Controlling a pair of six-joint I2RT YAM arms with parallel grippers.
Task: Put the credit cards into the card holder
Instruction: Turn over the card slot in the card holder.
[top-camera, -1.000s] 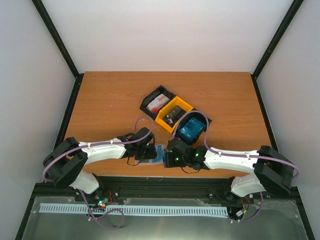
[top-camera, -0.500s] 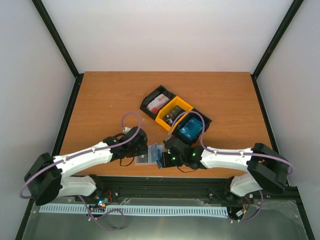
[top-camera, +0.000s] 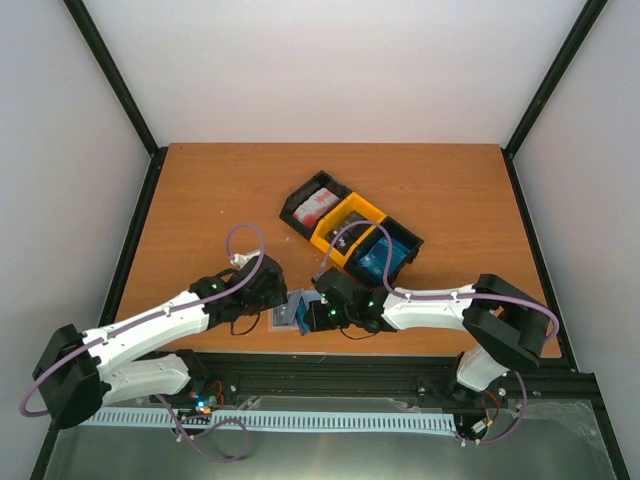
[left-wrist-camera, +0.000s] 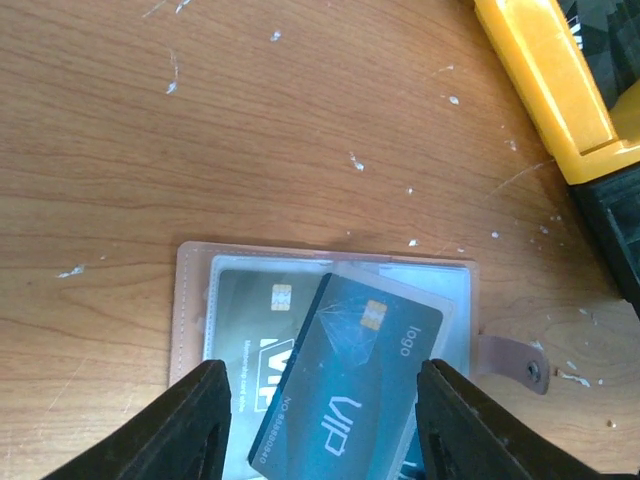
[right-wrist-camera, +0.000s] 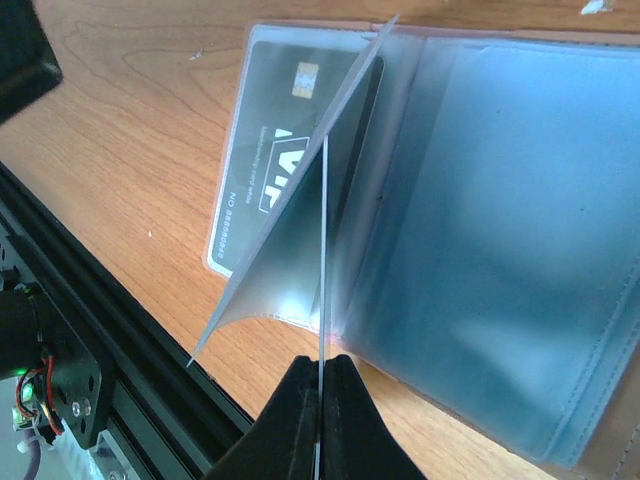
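The card holder (top-camera: 286, 313) lies open on the table near the front edge. In the left wrist view it (left-wrist-camera: 188, 300) shows a pinkish-tan rim, clear pockets and a snap tab. A dark grey card (left-wrist-camera: 245, 310) sits in its left pocket. A blue card (left-wrist-camera: 350, 385) lies tilted over the pockets. My left gripper (left-wrist-camera: 322, 425) is open and empty, hovering beside the holder's back left corner in the top view (top-camera: 268, 290). My right gripper (right-wrist-camera: 320, 378) is shut on the blue card's (right-wrist-camera: 323, 260) edge, between the holder's (right-wrist-camera: 500, 220) clear sleeves.
Three bins stand in a diagonal row behind the holder: a black one with red-and-white cards (top-camera: 315, 205), a yellow one with dark cards (top-camera: 345, 226), a black one with blue cards (top-camera: 386, 256). The table's front edge and black rail (right-wrist-camera: 70, 330) lie just below the holder.
My right gripper has moved left with the blue card, onto the holder. My left gripper has drawn back to the left off the holder.
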